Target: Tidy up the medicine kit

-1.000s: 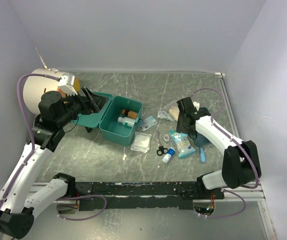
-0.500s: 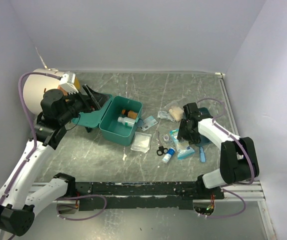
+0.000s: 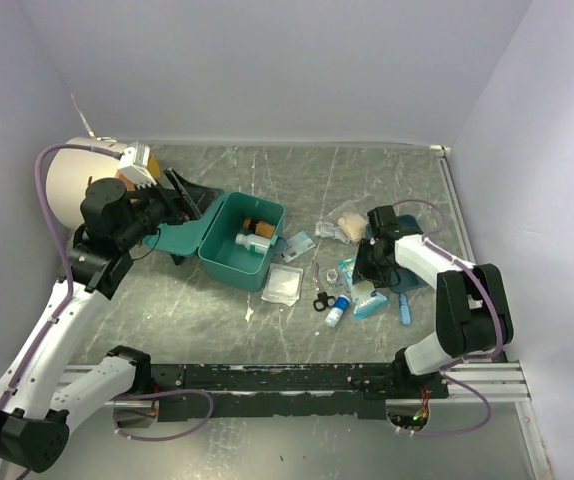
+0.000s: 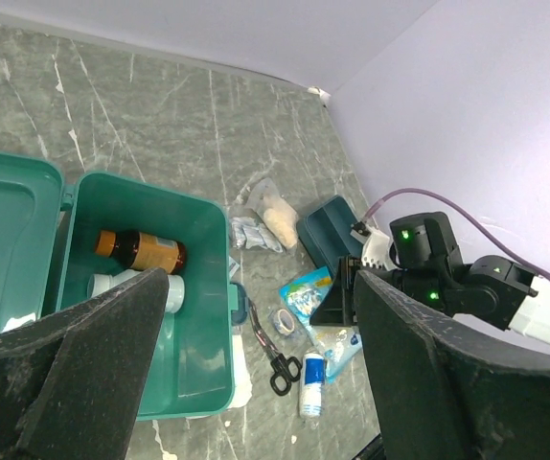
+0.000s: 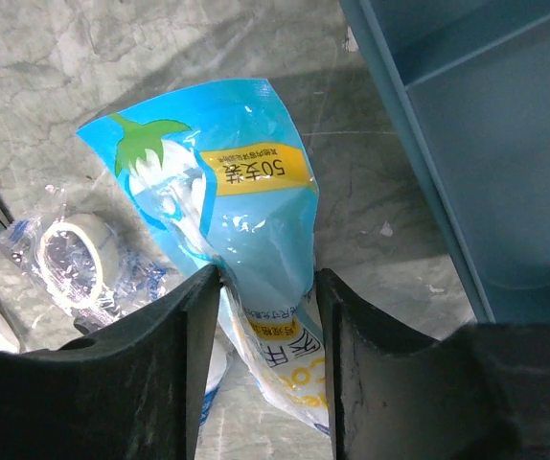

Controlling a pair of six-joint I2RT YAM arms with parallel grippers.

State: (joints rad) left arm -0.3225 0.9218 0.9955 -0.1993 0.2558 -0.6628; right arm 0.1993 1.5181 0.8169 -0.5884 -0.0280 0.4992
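The right gripper (image 5: 267, 278) straddles the crinkly blue plastic packet (image 5: 227, 192) at four o'clock, grip uncertain; the left gripper (image 4: 261, 278) gapes wide over the teal rectangular plastic medicine kit (image 4: 194, 345).

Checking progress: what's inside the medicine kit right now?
The medicine kit holds an amber bottle and a white-capped bottle, both lying down. Anything beneath them is covered.
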